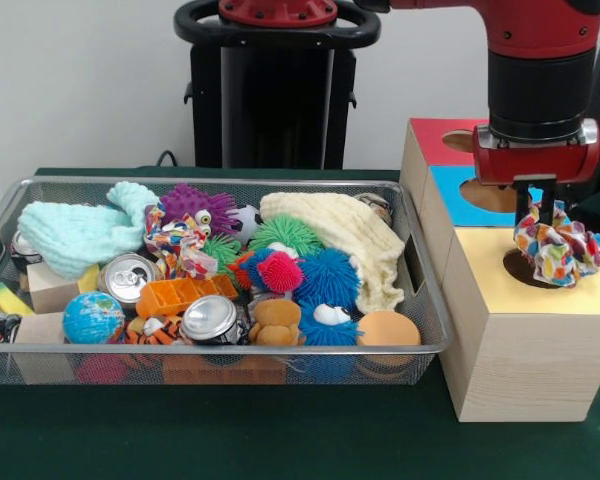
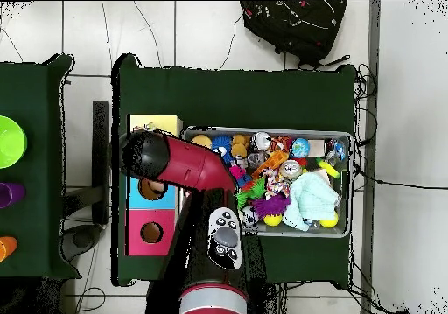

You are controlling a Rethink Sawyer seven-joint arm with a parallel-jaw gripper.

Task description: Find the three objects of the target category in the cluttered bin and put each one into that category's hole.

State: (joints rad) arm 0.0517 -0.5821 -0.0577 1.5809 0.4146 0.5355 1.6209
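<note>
Spotted white cloth, knotted into a twist, hangs from the claw, whose black fingers are closed on the top of this cloth knot. The knot hangs just above the yellow top of the nearest wooden box, and the dark round hole shows directly beneath it and slightly toward the bin side, partly hidden by the cloth. That is the relation the coming move turns on: the knot looks almost over the hole but seems offset a little to the side away from the bin, so a small shift toward the bin before release would probably be safer. The knot is bunched rather than long, with no clear long axis.

Three boxes stand in a row: yellow-topped nearest the camera, then blue-topped, then red-topped, one hole each. In the overhead view the arm covers most of the yellow top.

Beside the boxes, on the green tabletop, sits the wire bin. One more cloth knot is visible in it, near the purple spiky ball; a third I cannot find. Among the clutter are a few drink cans, a small globe ball, and several spiky balls.
</note>
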